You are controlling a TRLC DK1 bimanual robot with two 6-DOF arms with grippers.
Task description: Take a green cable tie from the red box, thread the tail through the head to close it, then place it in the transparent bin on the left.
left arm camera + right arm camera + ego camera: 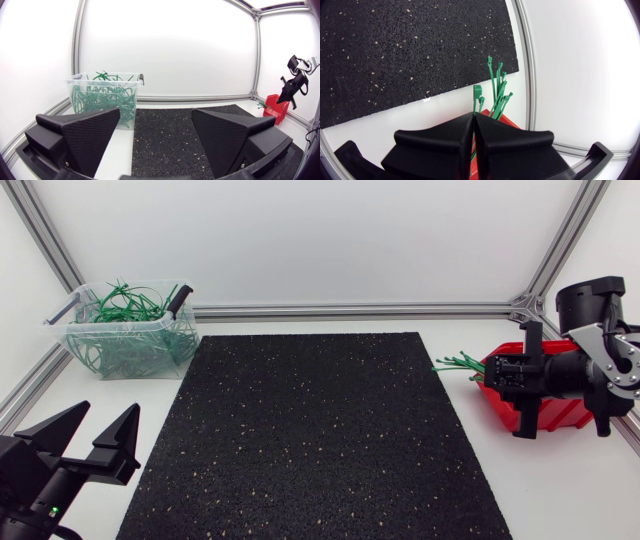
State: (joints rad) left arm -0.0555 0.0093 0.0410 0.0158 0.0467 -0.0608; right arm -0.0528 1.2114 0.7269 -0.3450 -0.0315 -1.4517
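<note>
My right gripper [497,370] sits low over the open end of the red box [555,415] at the table's right edge. In the right wrist view its fingers [445,142] are pressed together, and a green cable tie [477,95] rises from between their tips. Several more green ties [497,85] fan out of the box [504,120] just beyond it, and their ends [458,363] stick out toward the mat. The transparent bin [130,330] at the back left holds a tangle of closed green ties. My left gripper [108,425] stands open and empty near the front left corner.
A black rubber mat [310,430] covers the middle of the table. Aluminium frame rails [350,310] run along the back and side edges. The bin [102,97] stands ahead of the left gripper [156,120], beside the mat.
</note>
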